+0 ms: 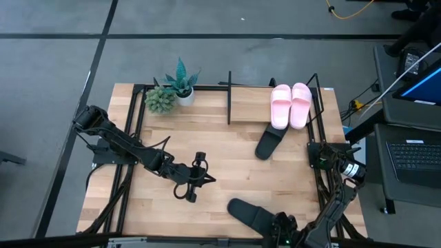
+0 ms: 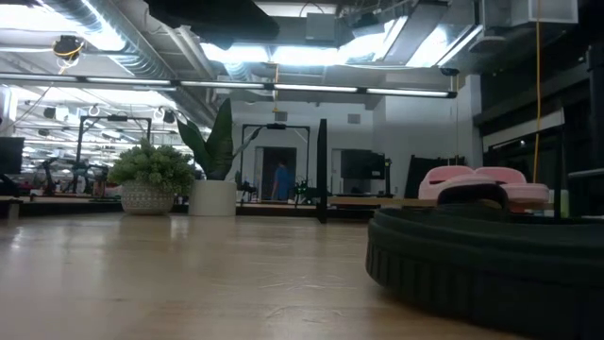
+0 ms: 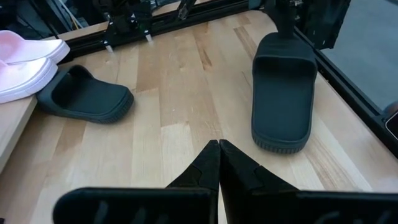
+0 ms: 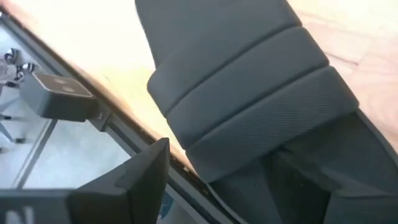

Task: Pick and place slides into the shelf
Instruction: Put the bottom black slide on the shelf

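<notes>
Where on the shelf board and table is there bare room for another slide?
The shelf board is bare between its centre rod and the pink slides. Table wood is bare ahead of the left pincer, toward the plants. It is crowded at the right: one black slide by the shelf, another at the right pincer.

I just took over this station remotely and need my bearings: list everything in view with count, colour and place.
pink slides: two, pale pink, side by side on the shelf's right end.
black slide by the shelf: one, matte black, on the table, toe against the shelf's front edge, below the pink pair.
black slide at the near edge: one, matte black, on the table by the right gripper.
shelf: one, black rods with a light wood board, far side of the table.
potted plants: two, green, far left of the shelf.
table: one, light wood.
laptop: one, dark, right of the table.
left gripper: shut, over mid-table.
right gripper: open, at the near black slide.
</notes>
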